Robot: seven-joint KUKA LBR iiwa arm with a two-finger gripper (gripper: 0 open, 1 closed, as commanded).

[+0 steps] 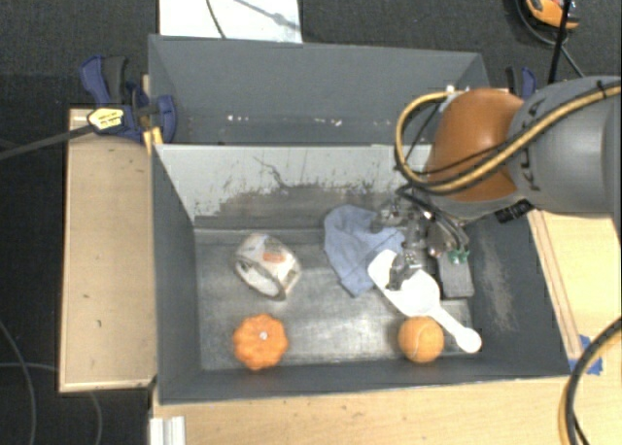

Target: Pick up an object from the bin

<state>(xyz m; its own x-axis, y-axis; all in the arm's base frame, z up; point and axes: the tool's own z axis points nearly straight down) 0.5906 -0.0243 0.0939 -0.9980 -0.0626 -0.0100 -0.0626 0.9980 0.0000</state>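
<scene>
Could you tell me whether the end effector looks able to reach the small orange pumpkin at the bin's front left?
Probably yes: the small orange pumpkin stands alone on the grey metal bin floor, nothing over it. The end effector hangs above the white plastic scoop.

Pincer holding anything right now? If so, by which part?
Cannot tell. The pincer sits at the white scoop, bowl end, beside the blue cloth.

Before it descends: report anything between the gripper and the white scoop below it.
Nothing visible does. The gripper hangs right over the white scoop's broad end; the blue cloth lies beside it to the left, the orange ball by its handle.
</scene>
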